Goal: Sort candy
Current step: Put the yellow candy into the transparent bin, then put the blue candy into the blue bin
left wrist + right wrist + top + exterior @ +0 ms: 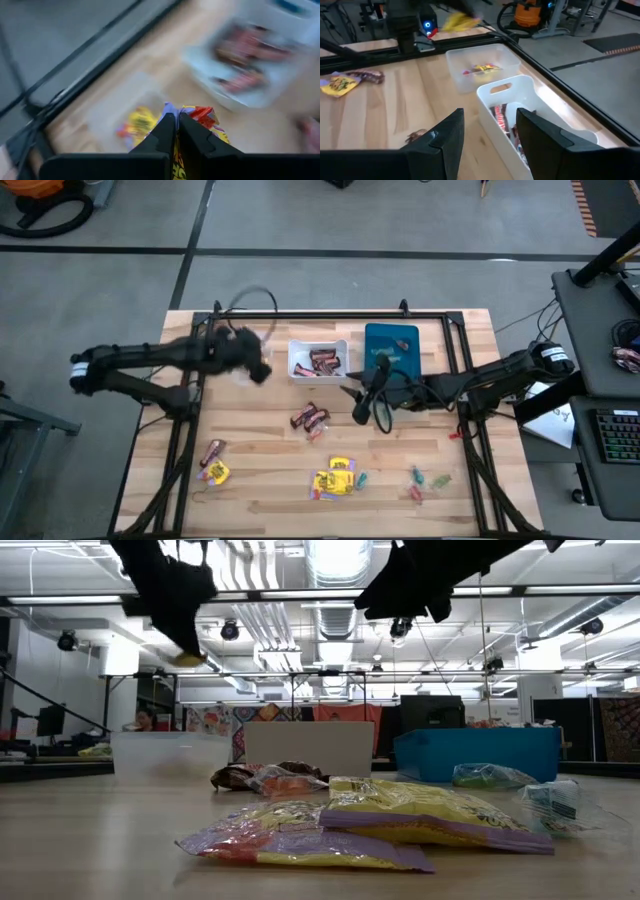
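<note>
My left gripper hangs over the clear bin at the far left of the row and is shut on a yellow packet. One yellow packet lies inside that bin. My right gripper is open and empty, hovering near the white bin that holds dark brown-red bars. Loose on the table lie brown bars, yellow packets and small green and red pieces. My left gripper pinches the yellow packet between its two fingers by an upper edge, coming from above and pointing down. The packet hangs below the fingertips, lifted clear above the clear bin. Layers cannot be told.
A blue bin stands right of the white bin, along the far side. A black metal frame borders the wooden tabletop. Bare wood shows between the bins and the loose candy near the front edge.
</note>
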### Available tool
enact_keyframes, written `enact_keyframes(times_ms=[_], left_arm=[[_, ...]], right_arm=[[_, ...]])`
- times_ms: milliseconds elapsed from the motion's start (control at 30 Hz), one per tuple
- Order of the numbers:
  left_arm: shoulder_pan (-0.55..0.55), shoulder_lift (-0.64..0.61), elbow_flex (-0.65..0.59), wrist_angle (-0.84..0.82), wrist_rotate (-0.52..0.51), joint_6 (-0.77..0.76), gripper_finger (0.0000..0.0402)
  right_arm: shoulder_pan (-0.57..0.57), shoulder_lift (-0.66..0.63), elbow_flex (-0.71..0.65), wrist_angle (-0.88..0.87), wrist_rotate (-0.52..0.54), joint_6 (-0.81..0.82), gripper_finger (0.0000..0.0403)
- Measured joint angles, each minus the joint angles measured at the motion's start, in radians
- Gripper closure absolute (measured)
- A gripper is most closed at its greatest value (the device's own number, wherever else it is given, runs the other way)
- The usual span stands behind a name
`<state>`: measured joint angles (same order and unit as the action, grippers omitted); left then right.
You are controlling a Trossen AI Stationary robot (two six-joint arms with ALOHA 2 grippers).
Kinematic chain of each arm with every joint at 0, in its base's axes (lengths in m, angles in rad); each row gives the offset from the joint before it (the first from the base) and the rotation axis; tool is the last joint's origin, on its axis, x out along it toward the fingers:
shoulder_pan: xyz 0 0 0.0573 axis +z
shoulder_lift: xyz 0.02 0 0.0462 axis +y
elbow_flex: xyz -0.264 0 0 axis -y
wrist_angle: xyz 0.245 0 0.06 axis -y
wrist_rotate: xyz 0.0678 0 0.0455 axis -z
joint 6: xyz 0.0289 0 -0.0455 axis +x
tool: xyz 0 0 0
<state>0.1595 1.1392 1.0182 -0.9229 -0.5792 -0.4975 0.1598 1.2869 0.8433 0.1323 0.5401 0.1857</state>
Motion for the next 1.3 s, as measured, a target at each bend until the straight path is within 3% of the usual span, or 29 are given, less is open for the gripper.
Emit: enact_keyframes(times_ms=[200, 333, 433, 600, 1000, 1300], left_arm=[[0.276, 0.029, -0.118, 0.208, 0.099, 0.109, 0.0401], [0.355, 0.073, -0.181, 0.319, 0.175, 0.142, 0.0401], [0.380, 0.110, -0.200, 0.328, 0.162, 0.125, 0.0401], [0.387, 0.161, -0.200, 0.330, 0.145, 0.096, 0.0390], [0.370, 0.161, -0.171, 0.317, 0.144, 0.134, 0.0304], [0.199, 0.070, -0.156, 0.301, 0.151, 0.141, 0.0296]], right_arm=[[0.004, 0.003, 0.000, -0.012, 0.002, 0.041, 0.0232], [0.006, 0.003, 0.000, -0.024, 0.002, 0.051, 0.0232], [0.009, 0.004, 0.000, -0.025, 0.002, 0.054, 0.0232], [0.009, 0.004, 0.000, -0.025, 0.002, 0.058, 0.0232], [0.031, 0.004, 0.000, -0.034, 0.001, 0.093, 0.0232], [0.087, -0.003, 0.000, -0.160, -0.015, 0.230, 0.0232]])
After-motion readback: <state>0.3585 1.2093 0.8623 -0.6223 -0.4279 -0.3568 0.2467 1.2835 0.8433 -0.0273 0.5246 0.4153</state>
